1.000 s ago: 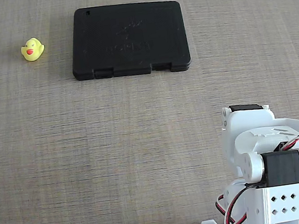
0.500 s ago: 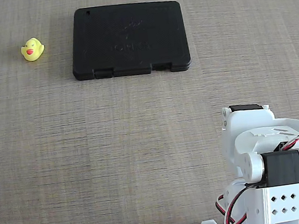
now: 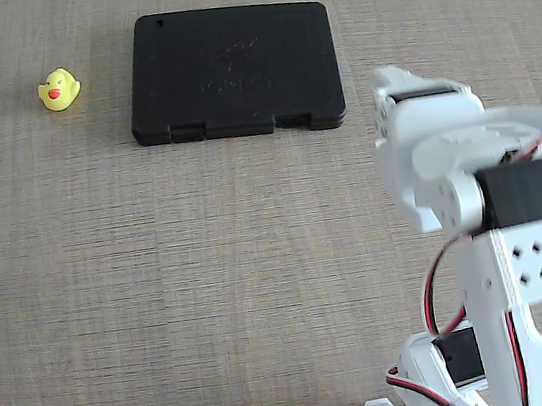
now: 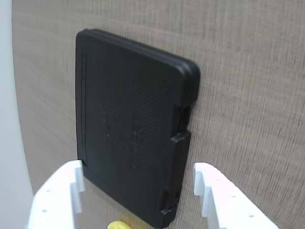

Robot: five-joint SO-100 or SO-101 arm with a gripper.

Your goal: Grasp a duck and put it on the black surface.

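Fixed view: duck [image 3: 59,89] sits on the wood-grain table [image 3: 210,272], left of the black surface [image 3: 232,70] and apart from it, with the white arm [image 3: 486,223] at lower right, well away from the duck. Wrist view: gripper [image 4: 138,210] fingers [image 4: 217,200] partly open, holding nothing, beside the black surface [image 4: 133,138]; a bit of yellow [image 4: 118,225] shows at the bottom edge.
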